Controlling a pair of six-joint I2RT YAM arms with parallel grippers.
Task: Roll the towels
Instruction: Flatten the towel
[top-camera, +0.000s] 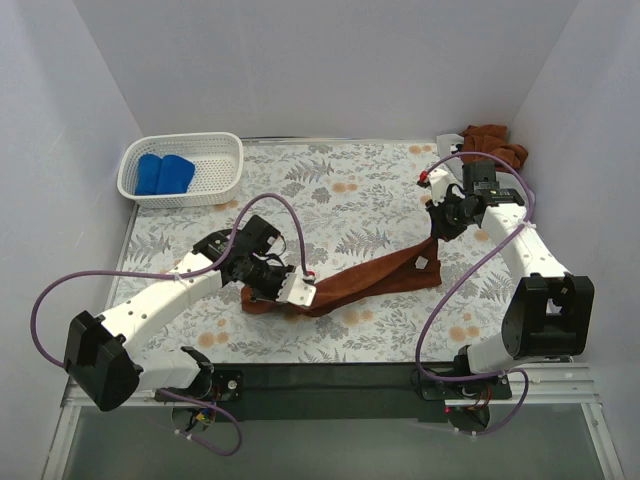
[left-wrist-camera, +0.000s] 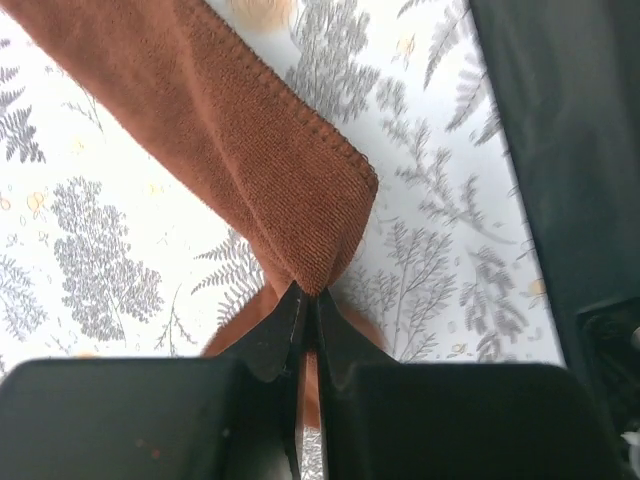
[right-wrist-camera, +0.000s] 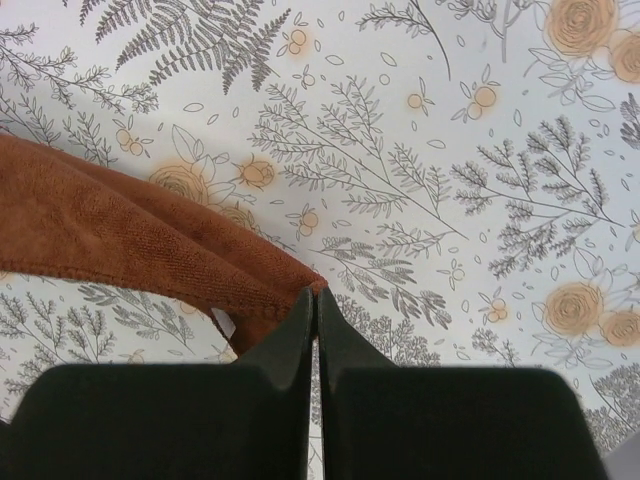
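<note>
A rust-brown towel hangs stretched between my two grippers above the flowered table. My left gripper is shut on its left corner, the cloth running up and away from the jaws. At the towel's right corner my right gripper is shut too, with a small white tag hanging beneath. Two rolled blue towels lie in the white basket at the back left. Another rust-brown towel sits crumpled in the back right corner.
The flowered tablecloth covers the table between white walls. A dark strip runs along the near edge by the arm bases. Purple cables loop off both arms.
</note>
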